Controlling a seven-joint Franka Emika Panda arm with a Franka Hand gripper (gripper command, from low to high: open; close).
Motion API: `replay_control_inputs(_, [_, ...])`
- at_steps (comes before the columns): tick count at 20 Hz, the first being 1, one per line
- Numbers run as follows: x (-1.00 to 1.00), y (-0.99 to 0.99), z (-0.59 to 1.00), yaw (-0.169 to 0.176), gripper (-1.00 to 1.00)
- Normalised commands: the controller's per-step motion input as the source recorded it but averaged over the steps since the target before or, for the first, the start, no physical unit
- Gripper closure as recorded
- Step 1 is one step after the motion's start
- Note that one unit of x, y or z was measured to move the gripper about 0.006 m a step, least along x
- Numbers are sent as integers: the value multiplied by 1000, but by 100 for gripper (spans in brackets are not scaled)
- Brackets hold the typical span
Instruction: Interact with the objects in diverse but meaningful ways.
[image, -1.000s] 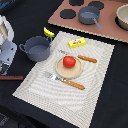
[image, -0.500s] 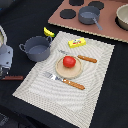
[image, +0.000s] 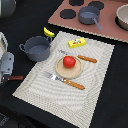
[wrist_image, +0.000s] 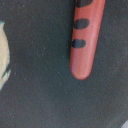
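Exterior view: the end effector is seen only in part at the edge, so whether it is clenched or released cannot be told; the brown sausage lies just beside it, the grey two-handled pot near it, and the red tomato farther off on a wooden plate. Wrist view: the sausage, marked with dark spots, is shown lying on the dark bench, with a finger partly in sight at the left edge.
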Motion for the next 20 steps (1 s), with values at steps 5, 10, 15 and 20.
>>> replay_control_inputs(5, [72,-57,-208,0,-100])
replay_control_inputs(10, [77,-72,-149,0,100])
replay_control_inputs(15, [56,-53,-223,0,100])
replay_control_inputs(20, [10,-59,-243,0,100])
